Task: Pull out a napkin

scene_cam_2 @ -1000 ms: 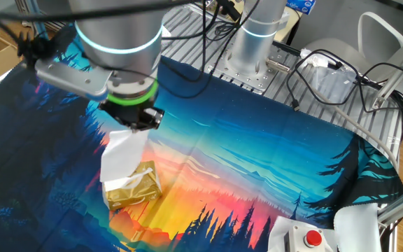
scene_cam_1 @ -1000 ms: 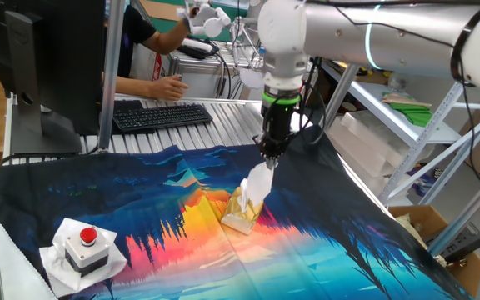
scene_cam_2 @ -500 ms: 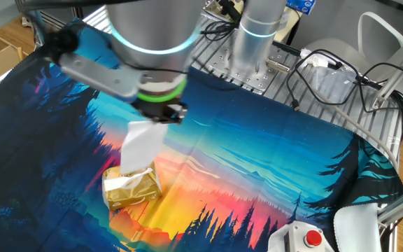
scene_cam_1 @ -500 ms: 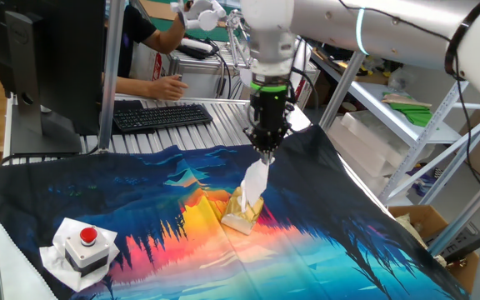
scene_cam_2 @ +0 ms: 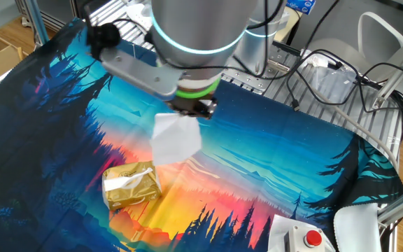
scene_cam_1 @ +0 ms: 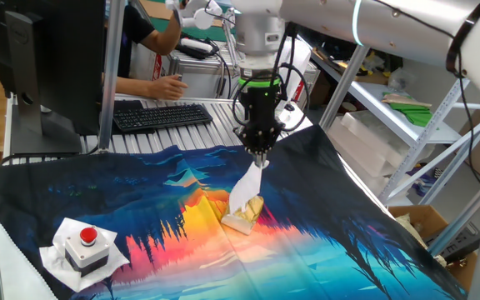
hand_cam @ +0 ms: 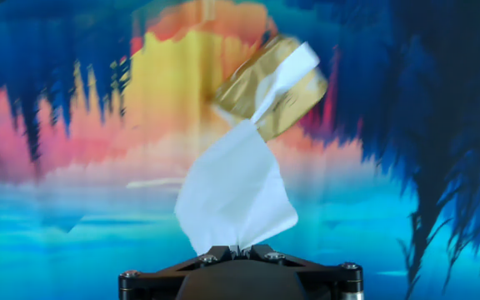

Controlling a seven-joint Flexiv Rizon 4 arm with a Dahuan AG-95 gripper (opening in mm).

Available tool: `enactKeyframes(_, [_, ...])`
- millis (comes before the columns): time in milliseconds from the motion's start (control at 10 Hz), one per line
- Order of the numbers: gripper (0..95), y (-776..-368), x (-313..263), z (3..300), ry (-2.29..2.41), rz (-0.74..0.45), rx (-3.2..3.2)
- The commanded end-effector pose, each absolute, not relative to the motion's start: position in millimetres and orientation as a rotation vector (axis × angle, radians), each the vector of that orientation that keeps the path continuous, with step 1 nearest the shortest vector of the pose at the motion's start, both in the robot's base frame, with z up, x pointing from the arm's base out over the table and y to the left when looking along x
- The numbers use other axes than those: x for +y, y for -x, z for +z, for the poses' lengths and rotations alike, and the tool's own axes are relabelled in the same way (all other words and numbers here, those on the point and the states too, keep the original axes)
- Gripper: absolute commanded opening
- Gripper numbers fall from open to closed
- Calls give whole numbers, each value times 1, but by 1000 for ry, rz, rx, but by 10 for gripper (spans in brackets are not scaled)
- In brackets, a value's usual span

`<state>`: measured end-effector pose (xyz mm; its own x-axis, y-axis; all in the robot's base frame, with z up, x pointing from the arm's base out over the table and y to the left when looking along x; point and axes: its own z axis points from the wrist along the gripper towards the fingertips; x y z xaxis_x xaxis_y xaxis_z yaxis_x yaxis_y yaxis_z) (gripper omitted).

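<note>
We've risen and swung away since a second ago; our gripper (scene_cam_2: 191, 110) is pinching the napkin (scene_cam_2: 175, 138) tight, it's hanging just below us, above the packet (scene_cam_2: 131, 185).

One fixed view: low, table front, facing the keyboard (scene_cam_1: 161, 115) and shelving. Other fixed view: high, opposite side, facing the arm base, angled down. Hand view: close, straight down past the gripper (hand_cam: 240, 249). All share the tissue packet (scene_cam_1: 245, 213) (scene_cam_2: 131, 185) (hand_cam: 275, 92) on the printed cloth (scene_cam_1: 323, 242).
</note>
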<state>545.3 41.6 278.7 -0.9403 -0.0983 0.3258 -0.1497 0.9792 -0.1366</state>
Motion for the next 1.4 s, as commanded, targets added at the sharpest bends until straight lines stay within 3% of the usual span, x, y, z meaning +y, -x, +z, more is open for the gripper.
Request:
enactKeyframes(100, [0, -526, 56, 275, -208, 229, -2827])
enactKeyframes(1200, [0, -474, 72, 262, -187, 268, -2919])
enactKeyframes(1300, [190, -472, 72, 261, -189, 264, -2920])
enactKeyframes(1400, [190, -471, 72, 261, -189, 253, -2921])
